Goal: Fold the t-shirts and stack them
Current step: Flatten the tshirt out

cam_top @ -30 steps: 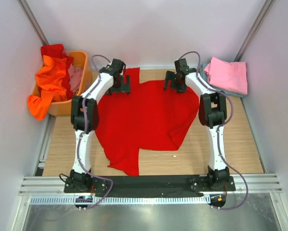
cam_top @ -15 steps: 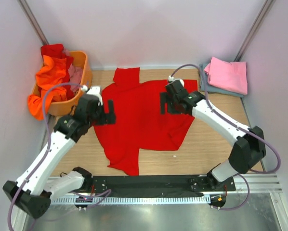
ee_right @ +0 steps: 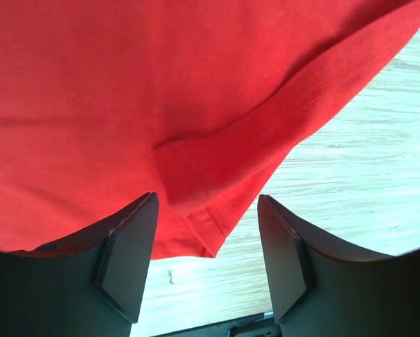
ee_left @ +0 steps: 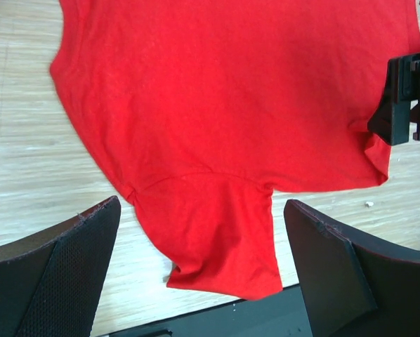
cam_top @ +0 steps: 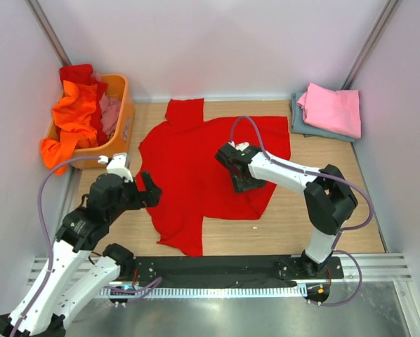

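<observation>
Right gripper point(cam_top: 238, 184): jaws partly apart, low over the near right hem of the large bright red cloth t-shirt point(cam_top: 196, 161), fingers either side of a folded corner.
Left gripper point(cam_top: 148, 194): spread wide, empty, above the near left sleeve.
Red t-shirt: spread out, rumpled, mid-table.
Around: rigid orange plastic basket point(cam_top: 123, 105) of crumpled shirts far left; folded pink t-shirt point(cam_top: 333, 109) on grey-blue t-shirt point(cam_top: 301, 126) far right.

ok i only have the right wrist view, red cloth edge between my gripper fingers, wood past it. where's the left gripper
observer: left gripper is open over the red t-shirt's near-left edge, holding nothing.
operator: anything folded already
observer: yes, a pink t-shirt lies folded on a grey-blue t-shirt at the far right corner.
operator: more to do
observer: an orange t-shirt hangs over the orange basket, far left.
</observation>
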### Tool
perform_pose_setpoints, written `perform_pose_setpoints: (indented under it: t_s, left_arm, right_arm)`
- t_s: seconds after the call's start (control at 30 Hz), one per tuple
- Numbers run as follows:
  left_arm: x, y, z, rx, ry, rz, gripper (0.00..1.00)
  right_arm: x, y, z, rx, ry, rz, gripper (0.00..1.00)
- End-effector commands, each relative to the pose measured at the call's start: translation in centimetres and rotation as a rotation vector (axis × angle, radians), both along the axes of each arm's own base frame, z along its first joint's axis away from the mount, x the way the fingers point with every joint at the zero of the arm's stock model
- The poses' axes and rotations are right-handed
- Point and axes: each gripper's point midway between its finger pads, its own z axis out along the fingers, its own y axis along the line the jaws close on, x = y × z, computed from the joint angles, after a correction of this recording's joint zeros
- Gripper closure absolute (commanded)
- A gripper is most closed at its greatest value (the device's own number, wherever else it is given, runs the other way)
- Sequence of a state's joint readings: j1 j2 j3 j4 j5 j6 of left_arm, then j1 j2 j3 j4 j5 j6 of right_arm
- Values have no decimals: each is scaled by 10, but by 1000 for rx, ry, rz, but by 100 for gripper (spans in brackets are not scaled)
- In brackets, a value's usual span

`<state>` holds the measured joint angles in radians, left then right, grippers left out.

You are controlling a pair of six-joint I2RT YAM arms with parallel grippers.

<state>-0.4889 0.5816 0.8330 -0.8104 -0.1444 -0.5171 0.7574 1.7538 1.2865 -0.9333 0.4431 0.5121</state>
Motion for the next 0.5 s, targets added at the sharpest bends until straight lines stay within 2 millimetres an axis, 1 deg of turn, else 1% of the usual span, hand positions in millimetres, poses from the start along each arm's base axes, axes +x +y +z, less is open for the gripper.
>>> perform_pose_setpoints:
  t_s: [0.0, 0.13, 0.23, 0.3, 0.33, 0.37, 0.4, 0.43, 0.47]
  left_arm:
    - [6, -12, 2, -26, 2, -35, 0]
    - [5, -14, 2, -30, 2, -49, 0]
    - [4, -13, 4, -34, -13, -49, 0]
    - [5, -13, 4, -32, -14, -47, 0]
    - [4, -13, 4, -32, -14, -48, 0]
    - [4, -13, 4, -30, -17, -48, 0]
    - [4, -13, 4, -30, -17, -49, 0]
    - [4, -13, 4, -29, -18, -50, 0]
    - [4, -13, 4, -29, -18, -50, 0]
  right_arm:
    - [3, -4, 0, -37, -20, -47, 36]
    - [0, -2, -15, -51, 4, -46, 40]
    - [1, -4, -20, -60, -2, -48, 50]
    - [0, -9, -19, -68, -16, -58, 74]
    - [1, -10, -17, -69, -26, -59, 74]
    - [-2, -14, -16, -78, -25, -66, 85]
    - [-2, -19, -11, -97, -45, -79, 92]
    - [-3, -24, -8, -111, -56, -88, 96]
    - [-8, -33, 0, -120, -70, -123, 99]
